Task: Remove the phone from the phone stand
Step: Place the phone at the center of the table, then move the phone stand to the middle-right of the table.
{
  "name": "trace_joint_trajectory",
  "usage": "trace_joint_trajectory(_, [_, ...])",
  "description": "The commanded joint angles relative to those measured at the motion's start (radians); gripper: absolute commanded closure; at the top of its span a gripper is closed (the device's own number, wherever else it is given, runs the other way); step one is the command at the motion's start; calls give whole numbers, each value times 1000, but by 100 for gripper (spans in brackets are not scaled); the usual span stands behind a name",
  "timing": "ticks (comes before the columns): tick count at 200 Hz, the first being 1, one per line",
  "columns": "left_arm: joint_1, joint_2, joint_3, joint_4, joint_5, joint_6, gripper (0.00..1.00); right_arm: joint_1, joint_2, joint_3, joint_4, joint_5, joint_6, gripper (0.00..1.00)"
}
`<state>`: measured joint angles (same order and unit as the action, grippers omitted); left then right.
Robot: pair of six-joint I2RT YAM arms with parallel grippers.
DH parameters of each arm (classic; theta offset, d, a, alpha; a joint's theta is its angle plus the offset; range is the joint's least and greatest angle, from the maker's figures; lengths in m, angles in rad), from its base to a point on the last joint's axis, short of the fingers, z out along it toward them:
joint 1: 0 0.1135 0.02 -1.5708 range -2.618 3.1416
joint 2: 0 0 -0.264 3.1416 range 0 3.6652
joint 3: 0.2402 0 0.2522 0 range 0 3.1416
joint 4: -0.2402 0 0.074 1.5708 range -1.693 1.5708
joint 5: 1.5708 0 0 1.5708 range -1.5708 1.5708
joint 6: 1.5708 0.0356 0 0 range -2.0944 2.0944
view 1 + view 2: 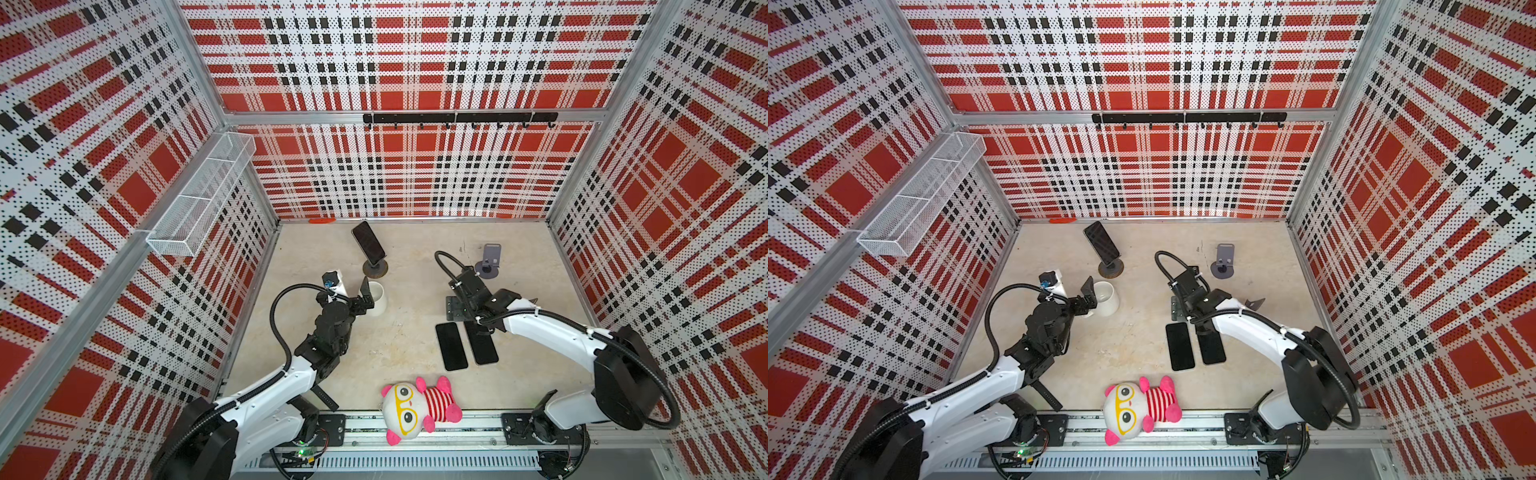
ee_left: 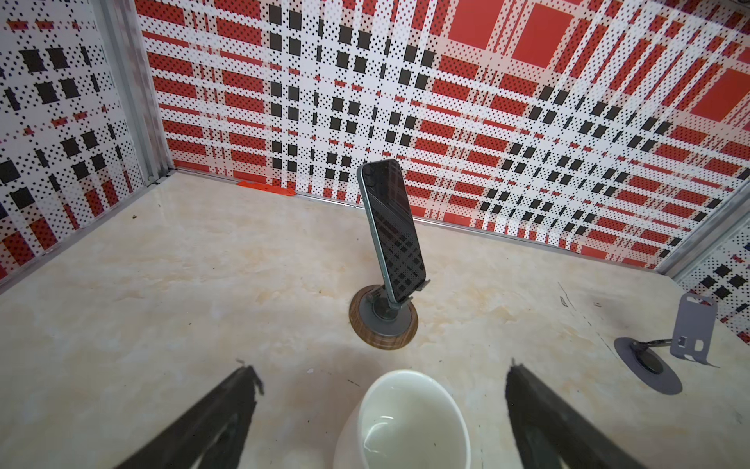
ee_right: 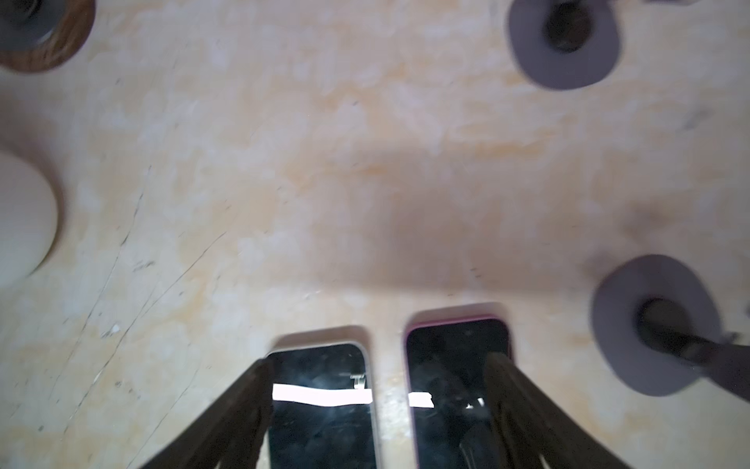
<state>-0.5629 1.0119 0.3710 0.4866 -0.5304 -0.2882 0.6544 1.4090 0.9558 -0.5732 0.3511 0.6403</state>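
A dark phone (image 1: 368, 245) (image 1: 1101, 244) (image 2: 391, 227) leans upright in a phone stand with a round wooden base (image 1: 375, 269) (image 2: 383, 325) near the back wall. My left gripper (image 2: 381, 371) is open just short of that stand, with its fingers on either side of a white cup (image 1: 376, 299) (image 2: 406, 422). It holds nothing. My right gripper (image 3: 378, 362) is open and empty. It hovers over two phones lying flat side by side, one white-edged (image 1: 451, 346) (image 3: 320, 406) and one pink-edged (image 1: 482, 345) (image 3: 454, 365).
An empty grey stand (image 1: 488, 262) (image 2: 690, 337) stands at the back right. Another grey base (image 3: 653, 325) sits by my right gripper. A plush toy (image 1: 415, 407) lies at the front edge. A wire basket (image 1: 199, 195) hangs on the left wall and a hook rail (image 1: 457, 118) on the back wall.
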Motion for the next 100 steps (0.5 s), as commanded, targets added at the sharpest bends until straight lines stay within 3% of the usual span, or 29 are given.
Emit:
trace_joint_trajectory(1, [7,-19,-7,24,4,0,2,-48,-104,-12,-68,93,-18,16])
trace_joint_trajectory(57, [6,7,-8,24,31,-15,2,-286,-334,-36,-146,116,-79,21])
trace_joint_trajectory(100, [6,37,-3,26,34,-11,2,-446,-361,-75,-153,133,-51,22])
